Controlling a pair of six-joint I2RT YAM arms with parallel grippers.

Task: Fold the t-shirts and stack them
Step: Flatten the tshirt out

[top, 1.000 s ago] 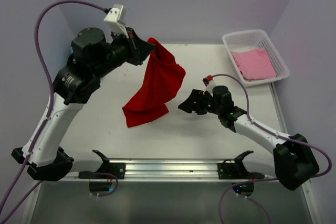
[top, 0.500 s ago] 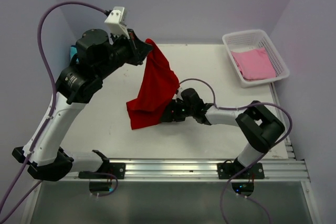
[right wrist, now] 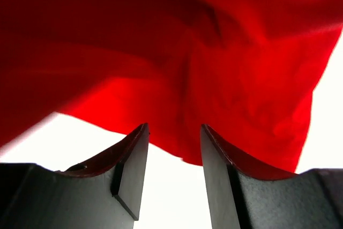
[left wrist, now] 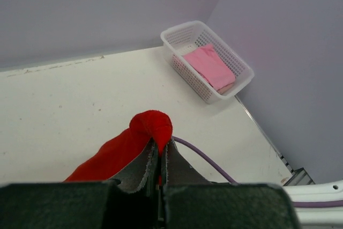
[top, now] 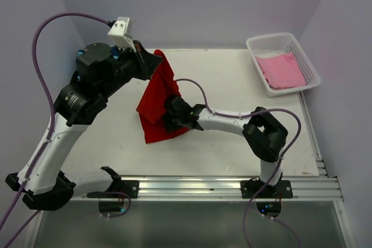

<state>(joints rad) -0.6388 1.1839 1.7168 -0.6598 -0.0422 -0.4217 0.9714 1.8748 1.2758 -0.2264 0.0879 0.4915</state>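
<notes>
- Left claw [left wrist: 158, 156] is pressed fully together on a bunched fold of the red t-shirt [left wrist: 153, 124], which bulges out just past its tips.
- From that claw [top: 156, 63] the red t-shirt [top: 154, 126] hangs down in a narrow drape, and its lower end reaches the table [top: 232, 74] below and toward the arm bases.
- Right claw [top: 168, 117] lies low against the hanging cloth, on its right flank, well below the left claw.
- In the right wrist view, the right claw [right wrist: 174, 132] has its jaws parted with bare table showing between them. The red t-shirt [right wrist: 161, 52] fills the view just beyond the tips, and its lower edge dips to the gap; nothing is clamped.
- A purple cable [left wrist: 203, 159] runs along the right arm, above the table, just beneath and to the right of the left claw.
- Well beyond both claws, at the far right corner, stands a white lattice basket [top: 289, 89] holding a folded pink t-shirt [top: 282, 69].
- From the left claw's camera, the basket [left wrist: 206, 89] and pink t-shirt [left wrist: 210, 67] sit ahead and to the right, with open table between.
</notes>
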